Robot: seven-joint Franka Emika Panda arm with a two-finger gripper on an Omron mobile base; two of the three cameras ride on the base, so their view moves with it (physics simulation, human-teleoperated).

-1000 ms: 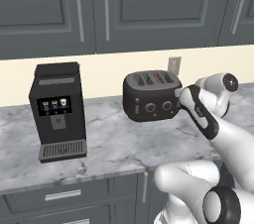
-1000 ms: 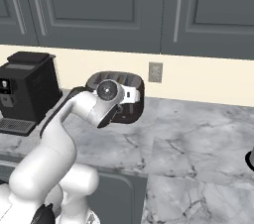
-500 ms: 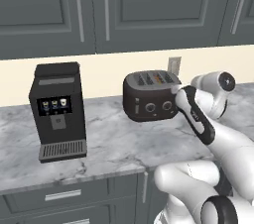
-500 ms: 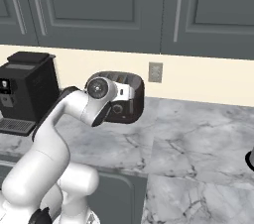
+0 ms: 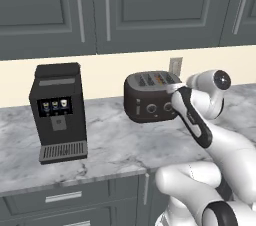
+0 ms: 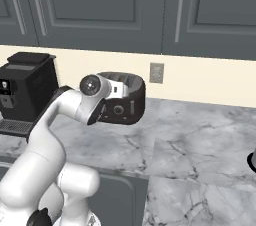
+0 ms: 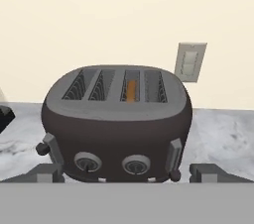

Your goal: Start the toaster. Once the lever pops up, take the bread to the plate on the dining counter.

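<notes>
The dark rounded toaster (image 5: 150, 104) (image 6: 128, 101) stands on the marble worktop against the wall. Seen from the hand, the toaster (image 7: 116, 121) faces me with two round knobs low on its front and a lever at each side. The bread (image 7: 131, 90) shows as a thin orange-brown edge deep in one of the toaster's top slots. My gripper (image 7: 129, 174) is open, level with the toaster's upper part and just in front of it, with one of its fingertips (image 7: 47, 172) off each side. From the base, the gripper (image 5: 174, 88) (image 6: 118, 90) is at the toaster's upper front. The plate and dining counter are out of view.
A boxy black coffee machine (image 5: 59, 111) (image 6: 25, 94) stands left of the toaster. A wall socket (image 5: 175, 65) (image 7: 191, 62) sits behind the toaster. Grey cabinets (image 5: 125, 5) hang above. Bare marble worktop (image 6: 190, 140) stretches right, with a dark object (image 6: 252, 160) at its edge.
The arm has moved the hand left and a little up across the toaster's front. The jaws have stayed open, and toaster and bread have not moved.
</notes>
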